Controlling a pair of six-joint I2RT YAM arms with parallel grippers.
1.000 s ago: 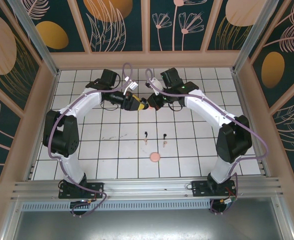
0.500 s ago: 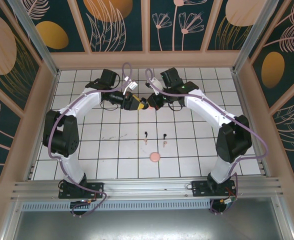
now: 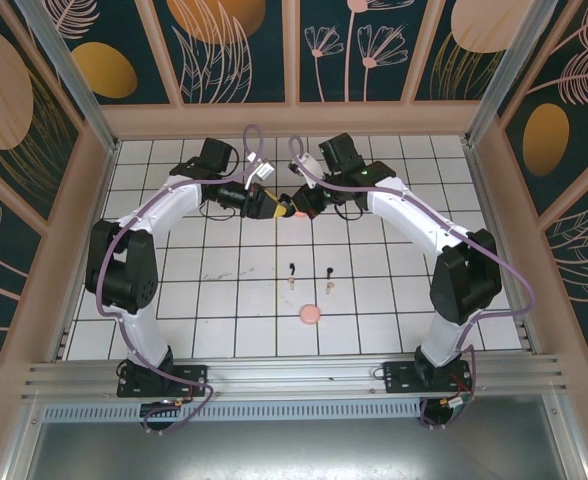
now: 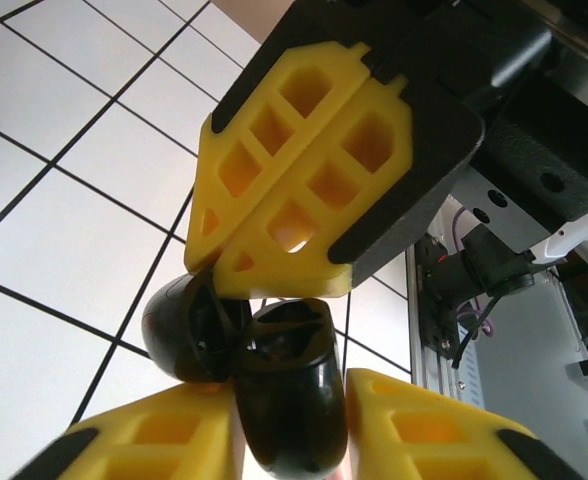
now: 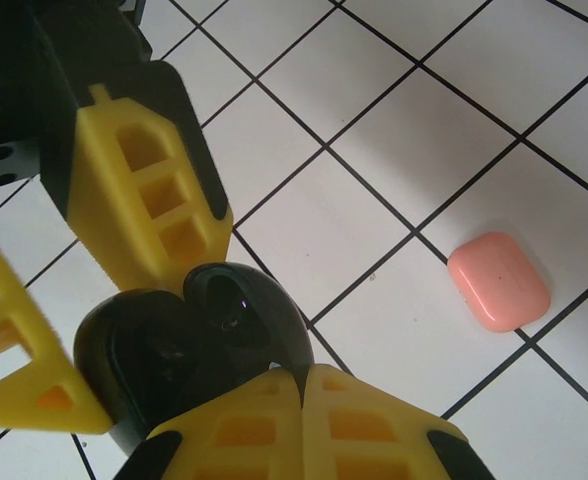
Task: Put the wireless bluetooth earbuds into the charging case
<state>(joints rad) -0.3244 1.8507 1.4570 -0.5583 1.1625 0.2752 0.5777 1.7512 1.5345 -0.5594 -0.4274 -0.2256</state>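
A black charging case [image 4: 292, 400], its lid hinged open, hangs in the air between both arms [image 3: 292, 208]. My left gripper [image 4: 289, 405] is closed around the case's body, one yellow finger [image 4: 134, 445] on each side. My right gripper [image 5: 302, 385] is shut on the thin edge of the open lid [image 5: 264, 310]. Two black earbuds [image 3: 292, 268] [image 3: 330, 270] lie on the tiles in front of the arms, each with a small pinkish earbud [image 3: 292, 284] [image 3: 329, 291] just below it. The case's cavities look dark and I cannot tell what is inside.
A shut pink case [image 3: 309, 315] lies on the tiles nearer the bases; another pink thing, farther back beneath the grippers, is visible in the right wrist view [image 5: 499, 280]. The white tiled floor [image 3: 214, 300] is walled on three sides, with a metal rail [image 3: 294, 375] along the near edge.
My left gripper's fingers have closed in on the black case's body. The right wrist has shifted slightly left. The earbuds and pink case have not moved.
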